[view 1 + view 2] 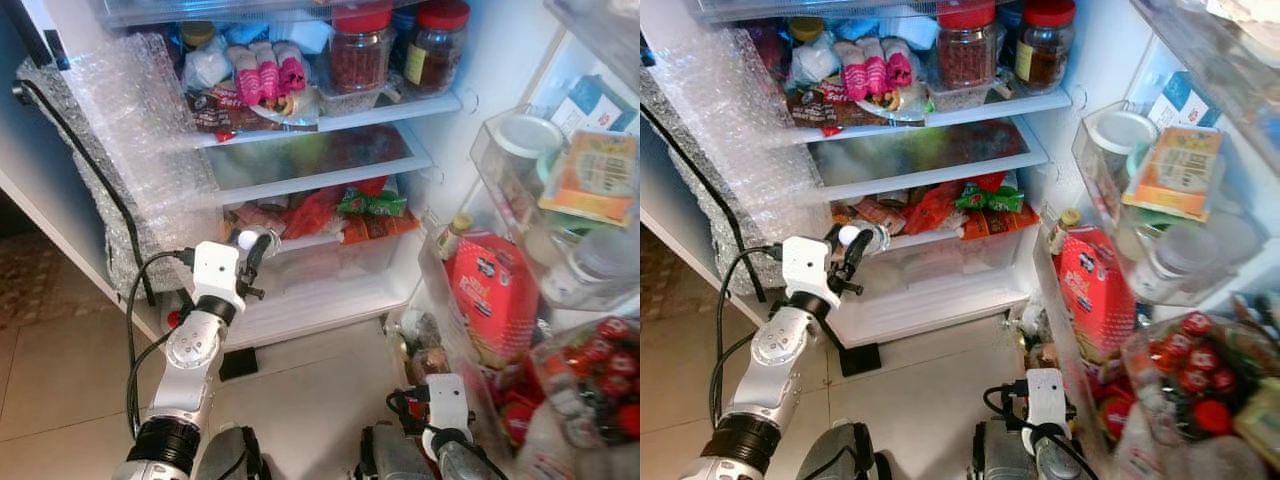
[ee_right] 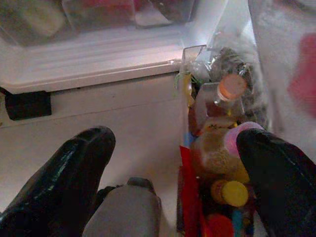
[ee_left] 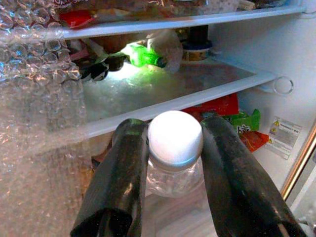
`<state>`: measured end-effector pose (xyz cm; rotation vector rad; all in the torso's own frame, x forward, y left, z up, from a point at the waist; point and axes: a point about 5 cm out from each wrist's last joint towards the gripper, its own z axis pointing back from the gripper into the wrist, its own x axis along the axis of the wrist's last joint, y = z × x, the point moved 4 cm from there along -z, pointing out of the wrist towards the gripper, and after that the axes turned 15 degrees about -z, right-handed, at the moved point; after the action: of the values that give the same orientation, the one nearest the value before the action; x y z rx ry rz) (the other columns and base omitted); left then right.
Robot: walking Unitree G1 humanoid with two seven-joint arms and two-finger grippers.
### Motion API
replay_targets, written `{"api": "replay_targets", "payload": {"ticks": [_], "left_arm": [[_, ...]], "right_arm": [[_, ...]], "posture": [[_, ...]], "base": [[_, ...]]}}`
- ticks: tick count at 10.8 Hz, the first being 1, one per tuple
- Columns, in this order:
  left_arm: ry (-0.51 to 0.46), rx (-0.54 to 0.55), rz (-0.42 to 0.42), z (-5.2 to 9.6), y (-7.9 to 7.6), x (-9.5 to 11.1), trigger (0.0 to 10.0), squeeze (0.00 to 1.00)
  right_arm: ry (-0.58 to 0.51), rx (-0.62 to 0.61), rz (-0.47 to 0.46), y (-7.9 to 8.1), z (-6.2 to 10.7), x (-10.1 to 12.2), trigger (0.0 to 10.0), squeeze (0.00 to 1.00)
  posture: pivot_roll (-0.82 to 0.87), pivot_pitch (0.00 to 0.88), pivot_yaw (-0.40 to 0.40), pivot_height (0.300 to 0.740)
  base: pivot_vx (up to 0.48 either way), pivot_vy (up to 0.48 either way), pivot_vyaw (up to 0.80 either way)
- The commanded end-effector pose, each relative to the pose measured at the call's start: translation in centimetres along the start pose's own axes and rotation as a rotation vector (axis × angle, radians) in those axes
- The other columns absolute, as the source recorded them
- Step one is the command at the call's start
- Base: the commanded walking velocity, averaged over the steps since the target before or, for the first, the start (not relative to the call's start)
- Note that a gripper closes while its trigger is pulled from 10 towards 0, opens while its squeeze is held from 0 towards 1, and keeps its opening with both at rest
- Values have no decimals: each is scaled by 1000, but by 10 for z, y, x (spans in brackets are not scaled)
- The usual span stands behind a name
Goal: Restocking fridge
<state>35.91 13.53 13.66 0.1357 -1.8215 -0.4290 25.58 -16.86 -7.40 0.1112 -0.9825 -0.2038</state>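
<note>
My left gripper (image 1: pixel 252 240) is raised in front of the open fridge, level with the shelves. It is shut on a small clear bottle with a white cap (image 3: pixel 175 137); the black fingers (image 3: pixel 120 177) press against the bottle's neck on both sides. Just beyond it is a nearly bare glass shelf (image 3: pixel 163 91) with a green-lit item at its back. My right gripper (image 2: pixel 173 173) hangs low near the floor by the door's bottom rack, its fingers (image 2: pixel 64 173) spread wide with nothing between them.
The upper shelf (image 1: pixel 330 118) holds two red-lidded jars, pink packets and wrapped food. Bubble wrap (image 1: pixel 140 130) covers the fridge's left wall, with a black cable beside it. The open door (image 1: pixel 520 260) on the right carries cartons, a red pack and bottles. Tiled floor (image 1: pixel 300 390) lies below.
</note>
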Motion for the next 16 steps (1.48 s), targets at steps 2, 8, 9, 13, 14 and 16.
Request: {"api": "replay_targets", "payload": {"ticks": [2,8,9,13,14,16], "left_arm": [[-4,-2,7,2,-2,2,10000,0],[-6,-5,11,1,-3,2,10000,0],[-5,-6,10,0,-3,2,10000,0],[-7,-14,5,0,-4,2,10000,0],[-10,-18,4,0,-5,3,10000,0],[-10,-26,1,0,-8,3,10000,0]], "right_arm": [[18,-7,-3,-2,1,-3,10000,0],[37,-4,-3,-2,0,-4,10000,0],[43,-5,-2,-2,0,-4,10000,0],[57,-3,-7,-1,-1,-5,10000,0],[60,-5,-9,-1,-1,-6,10000,0],[65,-7,-9,-2,-1,-6,10000,0]], "posture": [[-183,173,-7,647],[-180,166,-7,647],[-179,167,-7,647],[-180,166,-5,647],[-181,165,-5,647],[-178,158,-4,647]], "base": [[0,0,0],[0,0,0],[0,0,0],[0,0,0],[247,0,0],[261,0,0]]}}
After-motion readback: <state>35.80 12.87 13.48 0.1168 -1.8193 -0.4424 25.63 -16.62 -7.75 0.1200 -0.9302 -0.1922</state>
